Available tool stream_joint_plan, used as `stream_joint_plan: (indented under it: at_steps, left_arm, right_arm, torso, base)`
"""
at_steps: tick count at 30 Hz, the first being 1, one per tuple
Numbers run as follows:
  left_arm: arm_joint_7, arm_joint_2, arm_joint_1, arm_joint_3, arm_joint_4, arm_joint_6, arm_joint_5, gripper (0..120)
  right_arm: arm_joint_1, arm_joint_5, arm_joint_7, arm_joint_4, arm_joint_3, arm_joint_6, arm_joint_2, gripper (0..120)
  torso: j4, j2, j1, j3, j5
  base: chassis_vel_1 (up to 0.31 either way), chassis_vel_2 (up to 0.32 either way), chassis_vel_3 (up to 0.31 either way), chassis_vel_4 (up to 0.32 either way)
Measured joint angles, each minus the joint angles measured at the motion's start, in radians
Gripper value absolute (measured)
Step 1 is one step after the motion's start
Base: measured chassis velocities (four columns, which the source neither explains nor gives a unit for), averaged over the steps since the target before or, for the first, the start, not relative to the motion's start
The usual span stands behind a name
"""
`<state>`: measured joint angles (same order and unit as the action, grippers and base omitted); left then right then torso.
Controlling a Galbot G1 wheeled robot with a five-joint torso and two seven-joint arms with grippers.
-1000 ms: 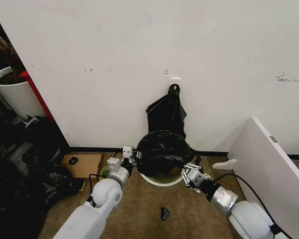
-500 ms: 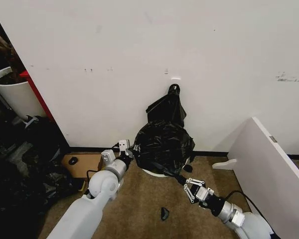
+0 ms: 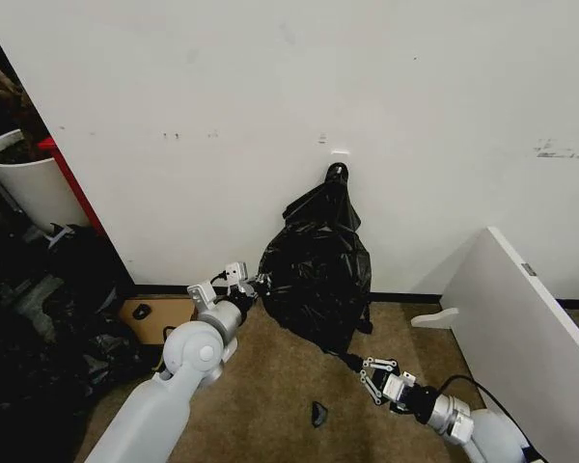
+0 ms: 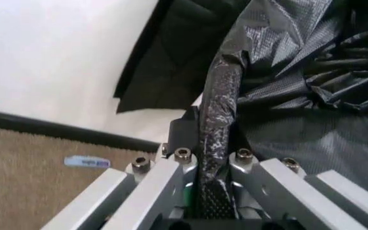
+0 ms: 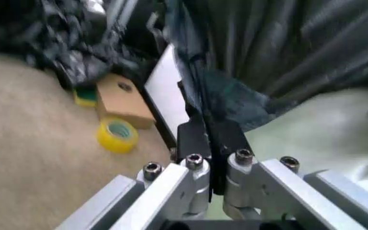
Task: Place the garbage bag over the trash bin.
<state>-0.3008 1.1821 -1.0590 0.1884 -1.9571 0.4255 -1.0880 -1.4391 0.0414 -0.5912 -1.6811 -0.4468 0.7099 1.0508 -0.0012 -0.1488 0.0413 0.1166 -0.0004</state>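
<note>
Several black bags — one garbage bag (image 3: 316, 289), one knotted bundle (image 3: 330, 204), others heaped at the left — two end effectors, one plant pot (image 3: 24, 183), one tape roll (image 5: 117, 134).

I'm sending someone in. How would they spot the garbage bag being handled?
Go to the white wall and look at its foot. The garbage bag is the glossy, crinkly black one stretched between both claws, in front of a flatter black bag bundle with a knotted top.

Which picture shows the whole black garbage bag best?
The head view: there the garbage bag shows whole, hanging stretched between the left gripper and the right gripper. The left wrist view gives just a twisted strip of it pinched in the jaws; the right wrist view gives dark folds and a pinched edge.
</note>
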Motion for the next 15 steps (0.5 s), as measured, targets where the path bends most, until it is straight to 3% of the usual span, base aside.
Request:
stream_joint_plan:
  at_steps: [10, 15]
  left_arm:
    - [-0.027, -0.021, -0.037, -0.028, -0.049, 0.065, -0.002, 1]
    - [-0.028, -0.026, -0.044, -0.028, -0.047, 0.065, 0.021, 1]
  right_arm:
    - [0.061, 0.281, 0.298, 0.089, 0.004, -0.017, 0.047, 0]
    - [0.071, 0.332, 0.348, 0.101, 0.0, -0.049, 0.048, 0]
  torso:
    - [0.0, 0.0, 0.0, 0.0, -0.0001]
    - [0.0001, 0.0, 0.0, 0.0, -0.0001]
  base:
    - [0.0, 0.0, 0.0, 0.0]
    - [0.0, 0.0, 0.0, 0.0]
